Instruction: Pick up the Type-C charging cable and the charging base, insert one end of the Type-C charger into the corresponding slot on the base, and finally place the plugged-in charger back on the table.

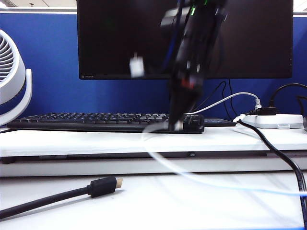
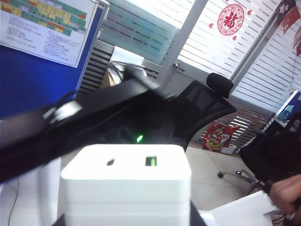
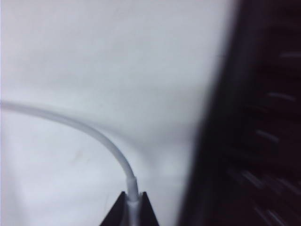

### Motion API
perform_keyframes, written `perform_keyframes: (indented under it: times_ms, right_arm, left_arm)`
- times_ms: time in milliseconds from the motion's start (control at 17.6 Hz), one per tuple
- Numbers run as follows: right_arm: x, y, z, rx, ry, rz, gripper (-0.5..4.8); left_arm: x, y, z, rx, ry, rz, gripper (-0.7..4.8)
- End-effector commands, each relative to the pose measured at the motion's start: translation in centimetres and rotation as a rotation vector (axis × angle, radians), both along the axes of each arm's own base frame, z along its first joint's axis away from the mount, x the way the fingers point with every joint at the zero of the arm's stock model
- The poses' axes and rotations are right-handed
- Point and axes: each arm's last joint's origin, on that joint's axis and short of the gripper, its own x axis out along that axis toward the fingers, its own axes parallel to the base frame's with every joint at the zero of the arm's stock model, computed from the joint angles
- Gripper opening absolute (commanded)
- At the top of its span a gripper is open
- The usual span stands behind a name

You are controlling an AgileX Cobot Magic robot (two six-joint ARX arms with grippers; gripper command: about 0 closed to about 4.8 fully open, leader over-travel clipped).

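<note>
The left gripper [image 2: 124,209] holds the charging base [image 2: 126,181] aloft, slot [image 2: 110,162] facing the camera. Rightward, the right gripper [image 3: 133,207] pinches the Type-C charging cable [image 3: 84,129] beside the keyboard [image 1: 96,121].

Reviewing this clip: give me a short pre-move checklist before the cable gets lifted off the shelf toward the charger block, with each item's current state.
1. Right gripper shut on the Type-C charging cable: ok, the cable sits pinched between the fingertips.
2. Left gripper holds the charging base: ok, the base sits between its fingers.
3. The slot is unobstructed: ok, the oval opening is clear.
4. Cable slack free of the keyboard: cannot tell, the view is blurred.
5. Plug end visible for alignment: ok, it sticks out past the fingertips.
</note>
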Motion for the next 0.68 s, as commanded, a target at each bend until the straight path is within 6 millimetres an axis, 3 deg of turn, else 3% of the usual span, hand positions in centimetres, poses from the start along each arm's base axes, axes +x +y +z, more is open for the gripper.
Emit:
perform_keyframes:
  times_ms: [57,228,455,569,683]
  right_arm:
    - [-1.7,-2.8,6.0,0.177,-0.026,-0.264,-0.07]
    - [-3.1,-6.3,10.4,0.290,-0.094,-0.397,-0.07]
    - [-4.7,-9.5,14.0,0.448,-0.131,-0.566,-0.07]
    - [-6.6,-11.9,17.5,0.712,-0.106,-0.656,-0.07]
    - [-7.7,-12.6,19.5,0.873,-0.094,-0.674,-0.07]
  left_arm:
    - [-0.2,0.1,0.4,-0.013,-0.019,-0.010,-0.05]
    - [-0.2,0.1,0.4,-0.013,-0.019,-0.011,-0.05]
    - [-0.2,0.1,0.4,-0.013,-0.019,-0.011,-0.05]
    - [-0.2,0.1,0.4,-0.013,-0.019,-0.011,-0.05]
    - [-0.3,0.1,0.4,-0.013,-0.019,-0.011,-0.05]
